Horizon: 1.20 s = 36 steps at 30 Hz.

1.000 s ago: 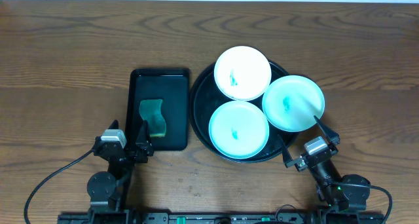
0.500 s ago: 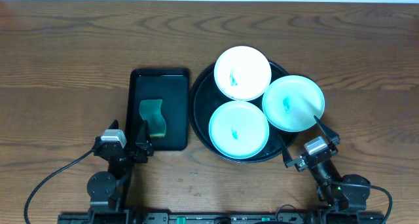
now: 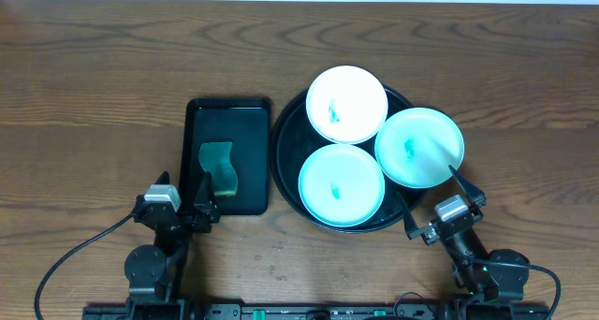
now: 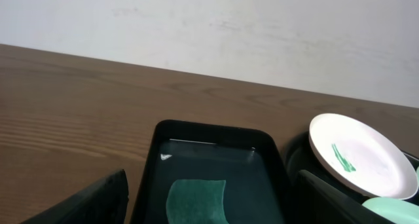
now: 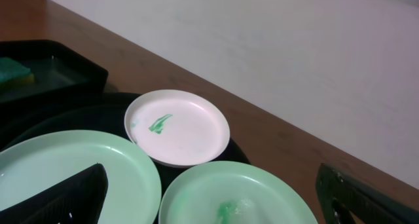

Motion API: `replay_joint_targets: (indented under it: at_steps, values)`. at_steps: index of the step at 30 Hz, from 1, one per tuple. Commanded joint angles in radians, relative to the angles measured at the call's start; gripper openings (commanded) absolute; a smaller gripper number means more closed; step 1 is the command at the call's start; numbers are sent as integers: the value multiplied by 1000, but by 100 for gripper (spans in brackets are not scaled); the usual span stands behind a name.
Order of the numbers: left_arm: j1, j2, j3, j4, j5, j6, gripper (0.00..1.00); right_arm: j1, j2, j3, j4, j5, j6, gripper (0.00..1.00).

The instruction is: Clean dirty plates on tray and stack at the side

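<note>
You have the round black tray (image 3: 284,156) as your anchor, and all 3 plates are on it. The far plate (image 3: 346,104) lies at the tray's back edge and has a green smear near its middle. The near plate (image 3: 342,184) lies at the tray's front, and its rim meets or slightly overlaps the far plate's. The right plate (image 3: 419,148) sits on the tray's right side and hangs out over the rim; its edge crosses the other 2. The near plate and the right plate each have a small green mark near the centre.

Just left of the tray, almost touching it, is the rectangular tray (image 3: 194,152) with a green sponge (image 3: 218,167) in it.

Your left gripper (image 3: 183,196) hangs at the front of the rectangular tray, left of the round tray. Its fingers are spread wide and hold nothing. Your right gripper (image 3: 427,189) hangs at the round tray's front right, just by the right plate's overhanging edge. Its fingers are also wide apart and empty. The wood tabletop (image 3: 94,77) lies all around the tray.
</note>
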Motion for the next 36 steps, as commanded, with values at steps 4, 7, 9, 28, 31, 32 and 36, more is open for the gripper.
replay_joint_targets:
  at_steps: [4,7,9,28,31,32,36]
  values:
    - [1,-7,-8,-48,21,16,81,10,1,-3,-2,2,5,99]
    - [1,-7,-8,-48,21,16,81,10,1,-3,-2,2,5,99]
    - [1,-7,-8,-48,21,16,81,10,1,-3,-2,2,5,99]
    - [1,-7,-8,-35,22,16,81,10,1,-3,10,2,5,99]
    - [0,-6,-8,-47,25,15,81,10,2,-3,-3,2,5,99]
    - [1,-6,-7,-47,43,-4,81,10,2,-3,-2,2,5,99]
    - [1,-6,-7,-17,71,-118,81,10,2,-3,25,-3,-15,99]
